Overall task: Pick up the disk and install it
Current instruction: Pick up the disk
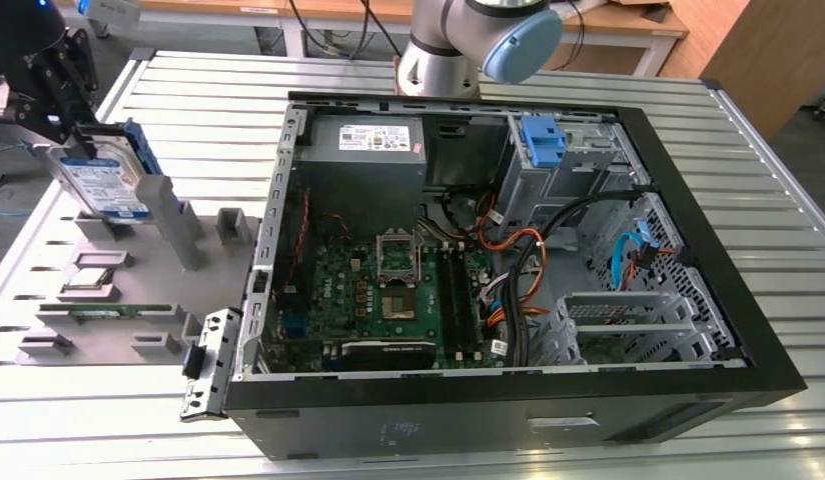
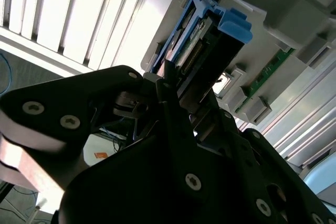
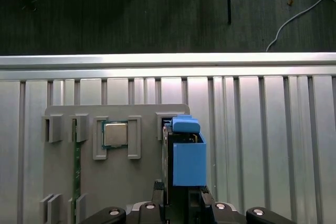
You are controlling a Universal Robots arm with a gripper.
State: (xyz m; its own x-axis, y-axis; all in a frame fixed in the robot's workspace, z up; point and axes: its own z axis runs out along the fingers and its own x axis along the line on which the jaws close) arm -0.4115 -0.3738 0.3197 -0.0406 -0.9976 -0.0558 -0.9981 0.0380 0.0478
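The disk (image 1: 103, 185), a silver drive with a white-and-blue label in a blue carrier frame, stands on edge at the far corner of the grey fixture plate (image 1: 39, 325), on the exterior view's left. My black gripper (image 1: 81, 150) reaches down onto its top end and is shut on the disk, one finger on each side. In the second wrist view the fingers (image 2: 167, 80) press against the carrier's end, and the disk (image 2: 210, 35) extends away from them. The first wrist view looks along the disk's blue carrier (image 3: 188, 158) from the gripper (image 3: 181, 195).
An open computer case (image 1: 732, 300) lies on the slatted metal table, with a blue bracket (image 1: 542, 140) on its drive cage at the far side. The fixture plate also holds a square chip (image 1: 95, 275) and a green memory stick (image 1: 119, 312). The arm's base (image 1: 446, 50) stands behind the case.
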